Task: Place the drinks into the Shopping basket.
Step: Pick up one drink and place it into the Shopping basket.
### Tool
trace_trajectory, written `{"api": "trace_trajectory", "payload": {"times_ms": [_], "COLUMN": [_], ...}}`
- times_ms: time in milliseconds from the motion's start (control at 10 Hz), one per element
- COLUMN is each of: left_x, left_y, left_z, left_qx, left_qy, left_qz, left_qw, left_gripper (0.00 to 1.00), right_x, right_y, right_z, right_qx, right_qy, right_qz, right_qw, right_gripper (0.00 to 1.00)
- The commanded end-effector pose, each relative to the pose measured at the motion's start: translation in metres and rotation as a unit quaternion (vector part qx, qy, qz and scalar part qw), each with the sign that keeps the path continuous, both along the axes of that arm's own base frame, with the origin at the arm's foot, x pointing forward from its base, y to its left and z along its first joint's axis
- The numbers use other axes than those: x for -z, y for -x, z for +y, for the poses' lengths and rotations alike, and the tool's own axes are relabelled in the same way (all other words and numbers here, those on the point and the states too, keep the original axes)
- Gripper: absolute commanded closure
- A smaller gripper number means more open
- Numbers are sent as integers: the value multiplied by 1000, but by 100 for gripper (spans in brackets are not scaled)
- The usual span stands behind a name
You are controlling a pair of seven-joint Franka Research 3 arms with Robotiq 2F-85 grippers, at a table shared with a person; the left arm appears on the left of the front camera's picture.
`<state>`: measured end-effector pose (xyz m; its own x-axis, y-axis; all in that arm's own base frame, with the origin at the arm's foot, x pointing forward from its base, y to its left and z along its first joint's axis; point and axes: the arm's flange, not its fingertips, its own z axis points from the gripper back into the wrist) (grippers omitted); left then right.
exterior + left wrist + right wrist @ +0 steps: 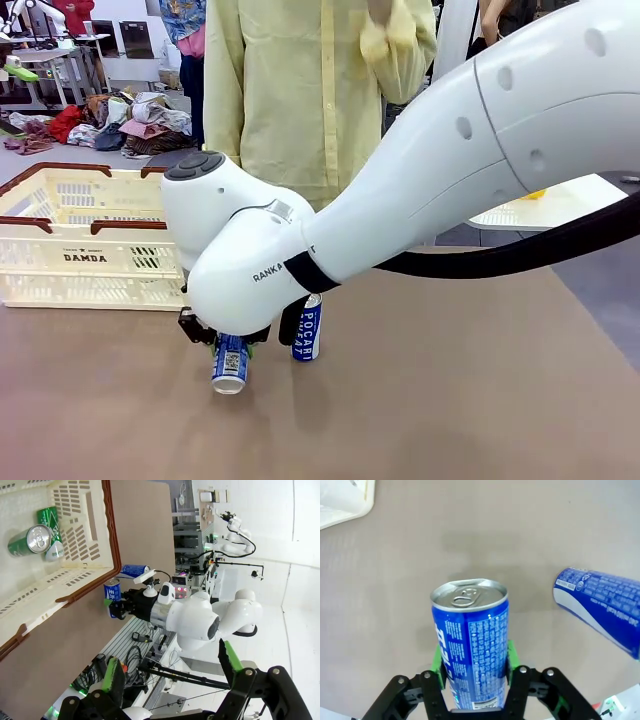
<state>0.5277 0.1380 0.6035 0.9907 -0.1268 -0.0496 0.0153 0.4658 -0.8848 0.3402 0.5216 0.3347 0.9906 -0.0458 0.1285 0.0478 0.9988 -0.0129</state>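
Lab: loose cables (pixel 131 656), electronics (pixel 180 579)

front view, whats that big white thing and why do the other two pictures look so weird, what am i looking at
That is a white robot arm, one of two at a brown table; a fixed camera between them took this picture. The other pictures come from cameras on each wrist, looking along the gripper. The right gripper is shut on a blue can; another blue can stands beside it. The left gripper is open, facing the cream basket, where two green cans are.
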Motion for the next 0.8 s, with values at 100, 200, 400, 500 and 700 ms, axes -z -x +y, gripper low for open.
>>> {"api": "trace_trajectory", "payload": {"times_ms": [100, 200, 400, 500, 700], "left_x": [-4, -4, -4, -4, -4], "left_y": [2, 2, 2, 2, 2], "left_z": [-1, -1, -1, -1, -1], "left_qx": [-1, -1, -1, -1, -1], "left_qy": [7, 7, 7, 7, 7], "left_qz": [2, 2, 2, 2, 2], "left_qw": [1000, 1000, 1000, 1000, 1000], "left_gripper": [0, 0, 0, 0, 0], "right_x": [-6, -4, -2, -1, -1], "right_y": [-6, -8, -10, -10, -11], "right_z": [3, 5, 6, 6, 5], "right_qx": [-2, -2, -6, -6, -8], "right_qy": [0, 2, 5, 6, 2], "right_qz": [14, 17, 20, 18, 18], "right_qw": [1000, 1000, 1000, 1000, 1000], "right_gripper": [100, 100, 21, 0, 0]}}
